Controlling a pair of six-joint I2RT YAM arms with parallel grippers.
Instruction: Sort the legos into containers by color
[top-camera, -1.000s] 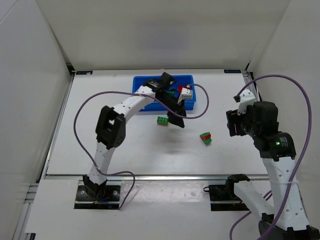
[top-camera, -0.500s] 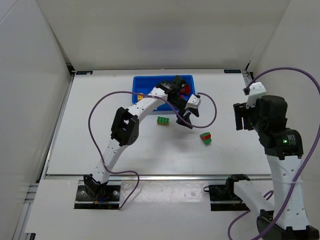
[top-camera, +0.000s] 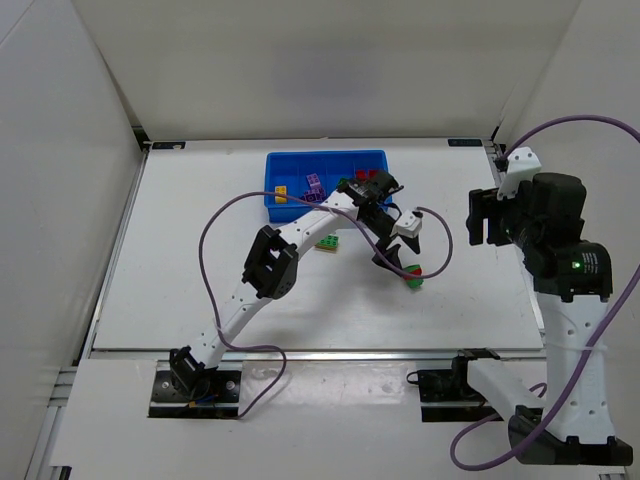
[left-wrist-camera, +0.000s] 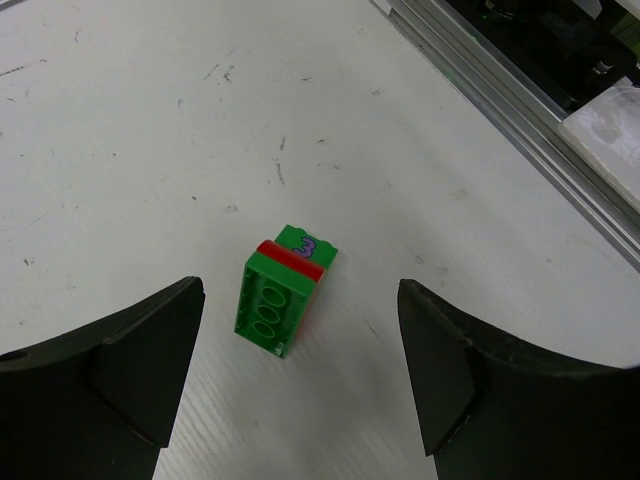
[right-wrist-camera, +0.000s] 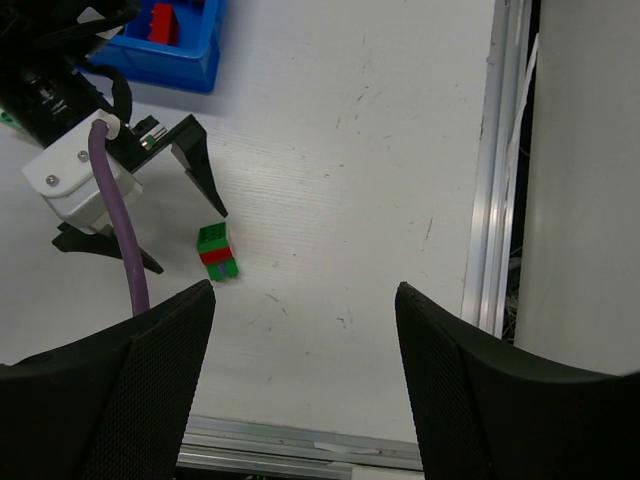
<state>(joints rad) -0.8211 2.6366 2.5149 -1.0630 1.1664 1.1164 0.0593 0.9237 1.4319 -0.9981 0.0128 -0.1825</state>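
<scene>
My left gripper hangs with its fingers wide apart around the green-red-green lego stack, which lies on the table at five o'clock from the blue tray. The stack lies askew, so closing off-centre could twist it away or split it.

Lab: white enclosure walls, aluminium rails

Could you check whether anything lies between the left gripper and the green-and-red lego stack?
Nothing visible does. The left gripper hangs open close to the green-and-red lego stack, which shows between its fingers in the left wrist view, with only bare table around it.
</scene>
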